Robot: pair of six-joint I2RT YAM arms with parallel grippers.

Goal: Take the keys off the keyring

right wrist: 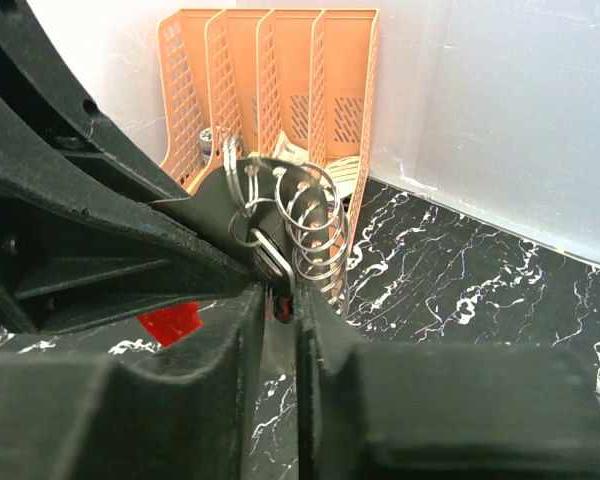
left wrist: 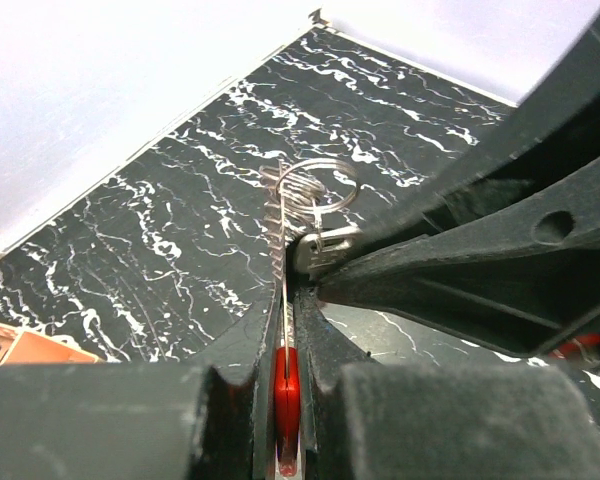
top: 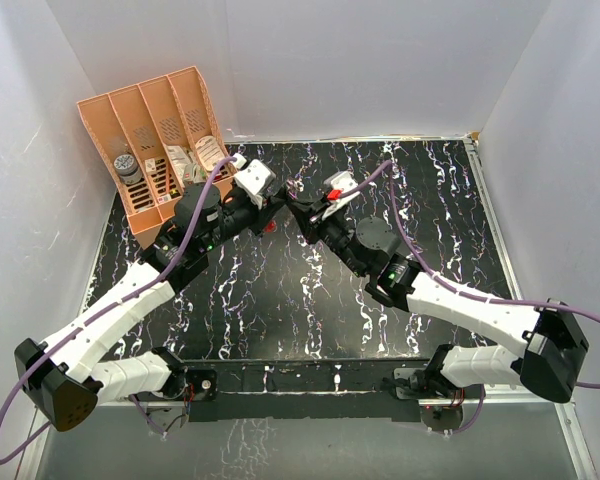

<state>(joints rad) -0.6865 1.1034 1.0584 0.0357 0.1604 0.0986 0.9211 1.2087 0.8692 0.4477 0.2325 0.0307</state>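
Clamping keyring, left pincer, right pincer (organiser behind)

Keyring: red tag edge-on, clamped in my left hand; small silvery key on its ring, pinched by my right hand.

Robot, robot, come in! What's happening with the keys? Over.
Left end effector shut on keyring by its red tag. Right end effector shut on key. Wire ring stretched out between them. Organiser apart, behind.

Overhead — wrist cameras close on keyring
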